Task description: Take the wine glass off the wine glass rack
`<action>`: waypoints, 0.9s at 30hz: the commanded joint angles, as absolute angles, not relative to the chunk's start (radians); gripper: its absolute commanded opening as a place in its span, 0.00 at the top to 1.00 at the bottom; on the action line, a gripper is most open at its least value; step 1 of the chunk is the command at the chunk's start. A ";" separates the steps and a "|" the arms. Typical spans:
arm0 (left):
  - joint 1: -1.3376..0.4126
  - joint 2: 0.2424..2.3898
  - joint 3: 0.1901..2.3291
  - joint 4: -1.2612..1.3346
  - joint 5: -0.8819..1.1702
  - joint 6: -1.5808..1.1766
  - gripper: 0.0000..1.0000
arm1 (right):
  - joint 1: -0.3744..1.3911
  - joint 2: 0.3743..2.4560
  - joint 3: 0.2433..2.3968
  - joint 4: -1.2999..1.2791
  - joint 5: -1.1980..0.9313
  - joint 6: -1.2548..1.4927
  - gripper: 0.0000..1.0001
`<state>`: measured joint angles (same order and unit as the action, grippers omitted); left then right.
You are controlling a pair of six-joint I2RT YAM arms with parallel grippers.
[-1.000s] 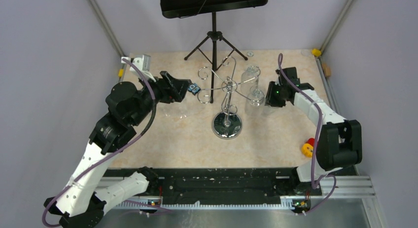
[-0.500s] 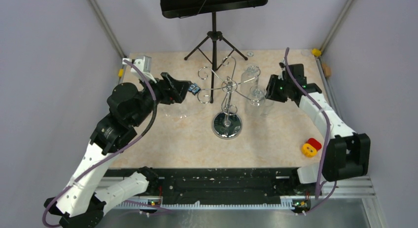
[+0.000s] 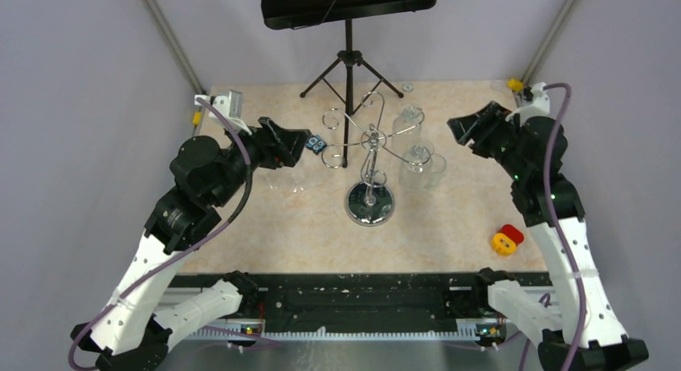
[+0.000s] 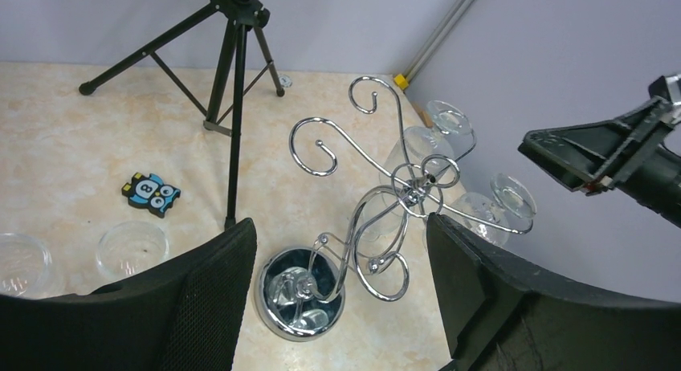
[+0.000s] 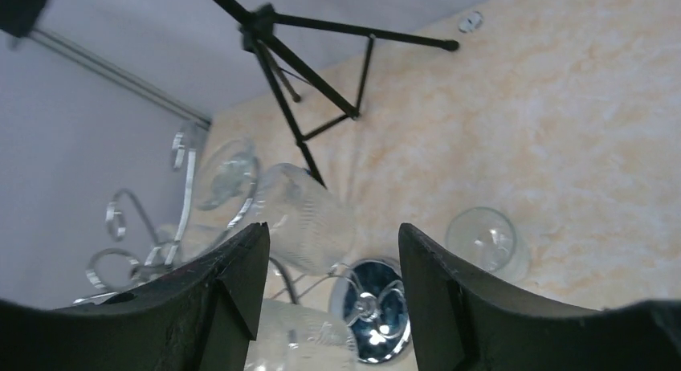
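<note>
The chrome wine glass rack [image 3: 369,158] stands mid-desk [image 3: 281,234], a beige marbled top walled in lilac. Two wine glasses [image 3: 409,120] hang from its right hooks, and a third glass [image 3: 434,169] stands just right of it. The left pincer [image 3: 303,140], left of the rack, gapes wide and empty. The right pincer [image 3: 456,128], to the rack's right, is open and empty.

Black music stand [image 3: 348,3], owl figure [image 4: 150,193]
</note>
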<state>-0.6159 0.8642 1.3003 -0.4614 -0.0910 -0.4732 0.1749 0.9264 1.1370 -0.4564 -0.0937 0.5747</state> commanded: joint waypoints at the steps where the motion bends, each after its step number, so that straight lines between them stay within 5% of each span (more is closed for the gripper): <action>1: -0.612 0.853 1.301 -0.375 -0.051 -0.480 0.19 | 0.184 0.868 1.134 -0.368 -0.217 0.734 0.38; 5: -0.614 0.868 1.303 -0.361 -0.019 -0.482 0.19 | 0.184 0.872 1.136 -0.342 -0.373 0.822 0.39; 27: -0.613 0.856 1.265 -0.340 -0.039 -0.480 0.19 | 0.184 0.867 1.071 -0.329 -0.523 0.960 0.53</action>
<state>-0.6159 0.8597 1.2732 -0.3996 -0.0456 -0.4778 0.1749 0.8909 1.0836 -0.3759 -0.4767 0.9302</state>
